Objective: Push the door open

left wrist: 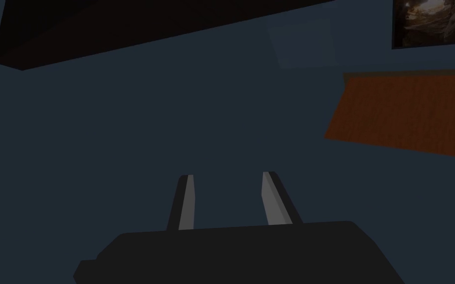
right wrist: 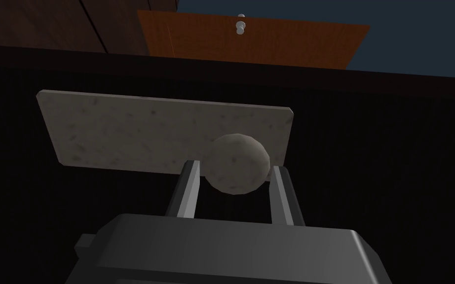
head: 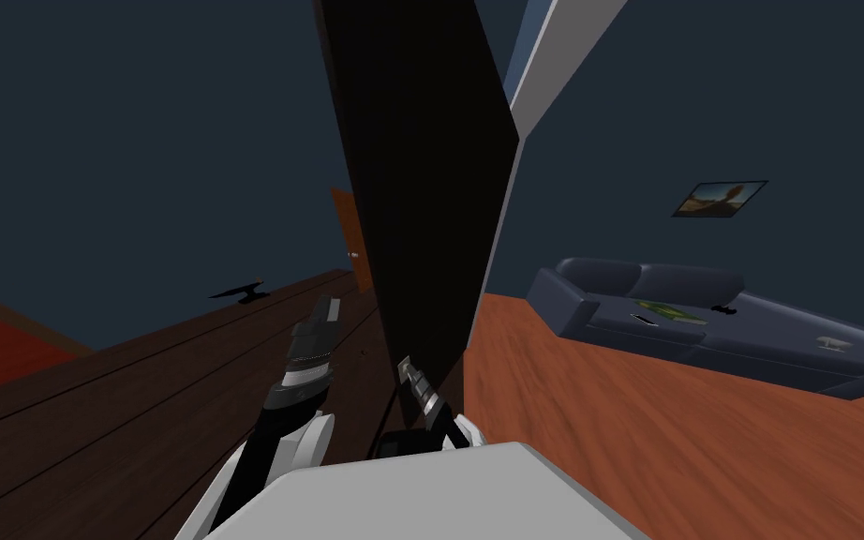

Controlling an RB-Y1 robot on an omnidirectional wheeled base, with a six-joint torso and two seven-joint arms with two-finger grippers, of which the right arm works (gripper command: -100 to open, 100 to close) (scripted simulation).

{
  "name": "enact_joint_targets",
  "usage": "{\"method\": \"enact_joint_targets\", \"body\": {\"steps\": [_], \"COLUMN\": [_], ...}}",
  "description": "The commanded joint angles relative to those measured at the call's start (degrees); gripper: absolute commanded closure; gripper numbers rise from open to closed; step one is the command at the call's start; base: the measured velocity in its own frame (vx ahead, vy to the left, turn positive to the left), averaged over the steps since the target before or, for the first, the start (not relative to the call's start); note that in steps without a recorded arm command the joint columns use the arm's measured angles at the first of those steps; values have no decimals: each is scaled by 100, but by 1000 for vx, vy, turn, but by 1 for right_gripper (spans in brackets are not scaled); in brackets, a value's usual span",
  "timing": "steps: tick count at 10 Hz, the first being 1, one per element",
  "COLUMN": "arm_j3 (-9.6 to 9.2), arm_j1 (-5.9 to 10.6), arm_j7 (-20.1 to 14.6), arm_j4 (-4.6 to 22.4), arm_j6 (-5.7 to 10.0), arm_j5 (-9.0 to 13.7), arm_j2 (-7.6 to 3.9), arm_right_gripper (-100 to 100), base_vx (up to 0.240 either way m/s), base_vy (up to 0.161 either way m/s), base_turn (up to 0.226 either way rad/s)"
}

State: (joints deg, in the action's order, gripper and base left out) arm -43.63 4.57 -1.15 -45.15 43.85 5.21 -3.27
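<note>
- Holding the right gripper open at a round grey knob [right wrist: 236, 162], one finger to each side of it.
- Meeting a speckled grey plate [right wrist: 147, 128] just behind the knob, past the fingertips, flat on the dark door [right wrist: 379, 177].
- Looking down from the head at that same door [head: 421, 187], a tall dark panel rising between dark plank flooring [head: 140, 394] and orange wood flooring [head: 608, 422], with the right gripper [head: 409, 364] close against its lower part.
- Holding the left gripper [left wrist: 228, 175] clear of the door on its left side, fingers parted and nothing between them.
- Catching, beyond the right fingertips and past the door's edge, a second orange-brown door [right wrist: 271, 44] with a small pale knob [right wrist: 241, 24].
- Leaving a dark sofa [head: 702, 328] and a framed picture [head: 719, 199] well apart from both sets of fingers, off to the right.
</note>
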Motion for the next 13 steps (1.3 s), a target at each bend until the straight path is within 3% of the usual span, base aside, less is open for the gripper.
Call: {"method": "enact_joint_targets", "body": {"steps": [1, 2, 3, 7, 13], "arm_j3": [1, 1, 128, 380, 889], "arm_j1": [1, 1, 5, 33, 90], "arm_j7": [0, 0, 34, 103, 243], "arm_j4": [-7, -7, 42, 110, 247], "arm_j6": [12, 12, -7, -13, -26], "arm_j5": [0, 0, 25, 72, 168], "arm_j2": [1, 1, -22, -3, 196], "arm_right_gripper": [100, 100, 100, 100, 100], "base_vx": [-9, 0, 54, 103, 103], "base_vy": [-7, 0, 108, 171, 180], "base_turn": [-4, 0, -28, -46, -55]}}
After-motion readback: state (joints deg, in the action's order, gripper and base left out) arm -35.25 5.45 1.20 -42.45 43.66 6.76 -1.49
